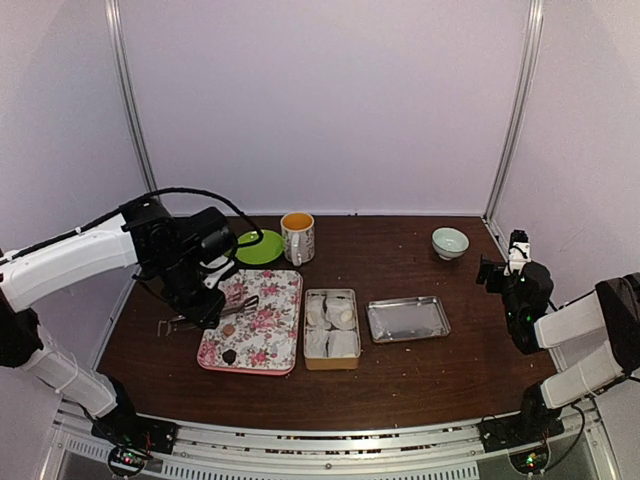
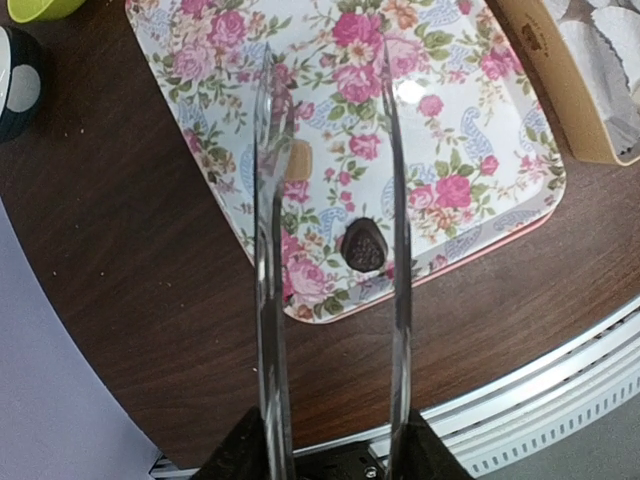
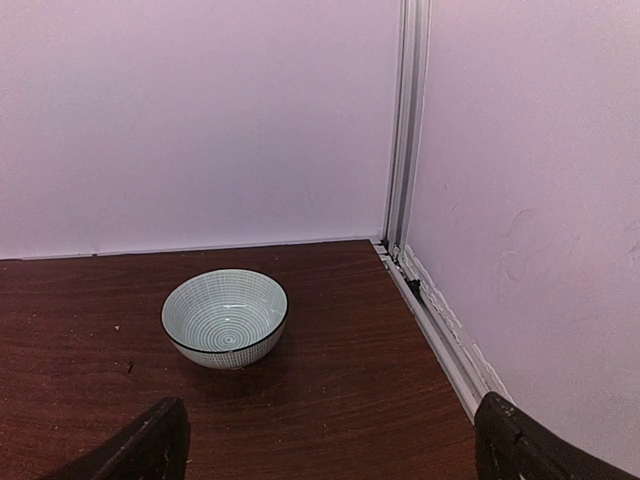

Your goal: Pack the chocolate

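Observation:
The chocolate is a small dark lump on the floral tray, near the tray's front edge; it also shows in the top view. My left gripper is shut on a pair of metal tongs. The tongs' two arms stand apart above the tray, with the chocolate between them, close to the right arm. In the top view the left gripper hovers over the tray's left side. My right gripper is open and empty, at the far right.
A tan tin holding white paper liners stands right of the tray, with its metal lid beside it. A mug and green plate are behind. A striped bowl sits far right. A small tan piece lies on the tray.

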Available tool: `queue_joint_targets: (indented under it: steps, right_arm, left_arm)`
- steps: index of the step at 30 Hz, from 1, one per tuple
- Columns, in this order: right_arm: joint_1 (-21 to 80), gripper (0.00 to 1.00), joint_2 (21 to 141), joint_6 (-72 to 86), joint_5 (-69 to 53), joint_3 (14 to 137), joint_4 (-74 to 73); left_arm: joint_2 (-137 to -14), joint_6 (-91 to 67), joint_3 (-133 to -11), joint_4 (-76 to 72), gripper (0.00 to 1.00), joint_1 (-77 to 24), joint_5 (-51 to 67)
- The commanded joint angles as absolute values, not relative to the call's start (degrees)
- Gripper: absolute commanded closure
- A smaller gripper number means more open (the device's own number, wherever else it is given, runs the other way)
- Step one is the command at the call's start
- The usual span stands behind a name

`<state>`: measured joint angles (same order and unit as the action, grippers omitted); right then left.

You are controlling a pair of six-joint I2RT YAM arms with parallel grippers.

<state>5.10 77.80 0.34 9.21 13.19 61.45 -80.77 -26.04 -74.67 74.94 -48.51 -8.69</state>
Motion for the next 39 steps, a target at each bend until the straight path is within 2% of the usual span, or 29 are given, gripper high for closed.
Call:
queue_joint_targets:
  steps: [1,9,16,23,31,39]
  right_arm:
    - [4.9,0.0,77.9,0.7,10.0,14.2,62.7]
    - [4.8,0.0,77.9,0.7,10.0,14.2,62.7]
    - [4.9,0.0,77.9,0.7,10.0,14.2,62.7]
    - [4.8,0.0,77.9,0.7,10.0,14.2,62.7]
    - [4.8,0.0,77.9,0.7,10.0,14.2,62.6]
    - [4.9,0.0,77.9,0.7,10.0,14.2,62.7]
  left_arm:
    - [-80.8,-24.5,-71.6,74.0,0.57,-46.9,-10.2]
    - [-81.5,-25.1,-67.2,71.2,0.56,-45.3,-15.5]
    - [-81.7,-23.6,-64.4,68.5,0.55,-45.2,-10.6]
    - [-83.9,-23.1,-62.9,69.9,0.55,-45.2,-11.1]
    - [-83.9,-22.8,-63.6,73.3,0.6,-45.2,-9.6]
    - [-83.0,-23.3,-64.7,75.5,0.57,-45.2,-9.2]
